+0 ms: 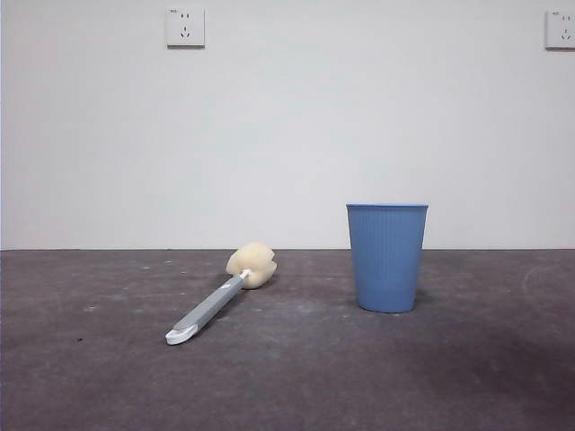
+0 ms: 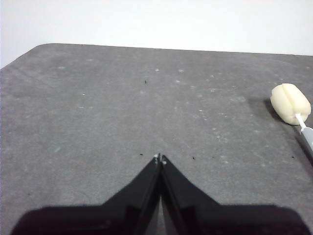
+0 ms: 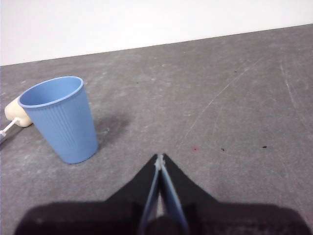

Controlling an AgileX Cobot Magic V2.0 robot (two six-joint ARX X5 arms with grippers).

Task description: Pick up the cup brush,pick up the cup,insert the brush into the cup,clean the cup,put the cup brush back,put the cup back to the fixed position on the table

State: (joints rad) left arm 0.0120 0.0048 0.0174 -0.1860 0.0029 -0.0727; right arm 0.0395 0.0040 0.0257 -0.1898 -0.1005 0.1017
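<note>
The cup brush [image 1: 218, 298] lies flat on the table [image 1: 287, 377], its pale yellow sponge head [image 1: 252, 264] toward the wall and its white looped end toward the front. To its right the blue ribbed cup [image 1: 387, 258] stands upright. My left gripper [image 2: 160, 158] is shut and empty above bare table, with the sponge head [image 2: 290, 103] off to one side. My right gripper [image 3: 160, 159] is also shut and empty, apart from the cup [image 3: 61, 119]. Neither arm shows in the front view.
A white wall rises behind the table with two sockets [image 1: 185, 26] high up. The table's far edge and a rounded corner [image 2: 44, 46] show in the left wrist view. Pale scuff lines [image 3: 220, 98] mark the surface.
</note>
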